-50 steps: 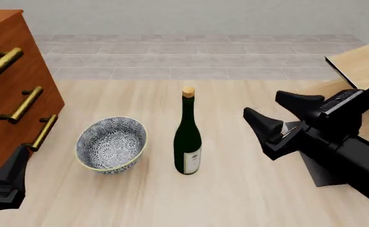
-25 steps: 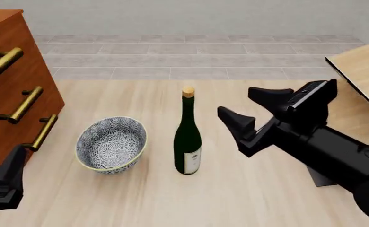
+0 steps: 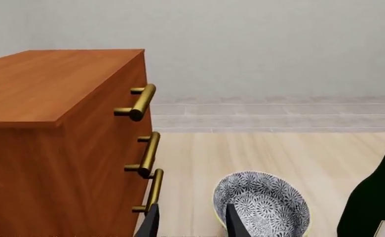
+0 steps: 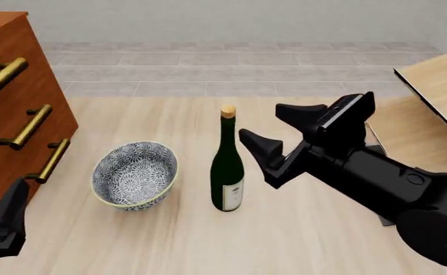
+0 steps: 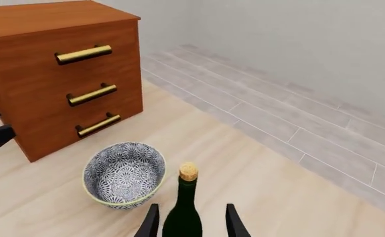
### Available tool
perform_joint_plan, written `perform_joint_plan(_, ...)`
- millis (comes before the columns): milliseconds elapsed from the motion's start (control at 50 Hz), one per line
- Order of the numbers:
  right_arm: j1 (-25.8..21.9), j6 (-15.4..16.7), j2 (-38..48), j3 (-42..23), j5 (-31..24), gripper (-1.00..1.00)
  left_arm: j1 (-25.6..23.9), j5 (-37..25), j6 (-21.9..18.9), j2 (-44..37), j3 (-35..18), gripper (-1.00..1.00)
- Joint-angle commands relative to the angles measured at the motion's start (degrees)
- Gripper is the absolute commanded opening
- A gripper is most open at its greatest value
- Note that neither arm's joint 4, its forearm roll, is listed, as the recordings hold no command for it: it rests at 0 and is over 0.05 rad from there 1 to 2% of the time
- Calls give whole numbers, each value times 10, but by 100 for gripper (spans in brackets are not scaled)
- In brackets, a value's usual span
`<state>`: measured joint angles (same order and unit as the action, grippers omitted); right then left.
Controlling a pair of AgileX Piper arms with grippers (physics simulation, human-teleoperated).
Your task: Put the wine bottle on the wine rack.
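The bottle [image 4: 227, 172] is standing upright on the tabletop [image 4: 300, 240] pretty much dead center, cork up, label near the bottom facing me. My right gripper [image 4: 277, 130] is just to its right, spread wide open and not touching the glass; from the right wrist view the bottle [image 5: 183, 210] sits lined up between my two fingers [image 5: 149, 223], neck and cork poking up in the gap. Just left of the bottle there's a blue-patterned bowl [image 4: 134, 174], near it but not touching. Further left is the cabinet [image 4: 13, 114] with three brass handles, sitting at the tabletop's left edge. My left gripper [image 4: 6, 220] hangs low at the front left, right by the cabinet's corner, well apart from the bottle; in the left wrist view its fingers [image 3: 234, 222] look parted with nothing between them. The rack [image 4: 436, 91] is over at the far right, only a pale wood panel with a dark edge showing past my right arm.
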<state>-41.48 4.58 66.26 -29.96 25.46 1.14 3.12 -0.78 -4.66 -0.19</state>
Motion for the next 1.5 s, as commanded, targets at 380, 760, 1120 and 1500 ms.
perform_joint_plan(380, -16, -15, 59, -14, 47, 100, 10, -42, -4, 39, -2, 100)
perform_joint_plan(760, -22, -18, 93, -30, 66, 100, 13, -43, -5, 39, -2, 100)
perform_joint_plan(1120, -13, -19, 138, -43, 96, 100, 15, -42, -6, 39, -2, 100)
perform_joint_plan(1500, -15, -22, 171, -55, 112, 100, 18, -32, -6, 28, -3, 100)
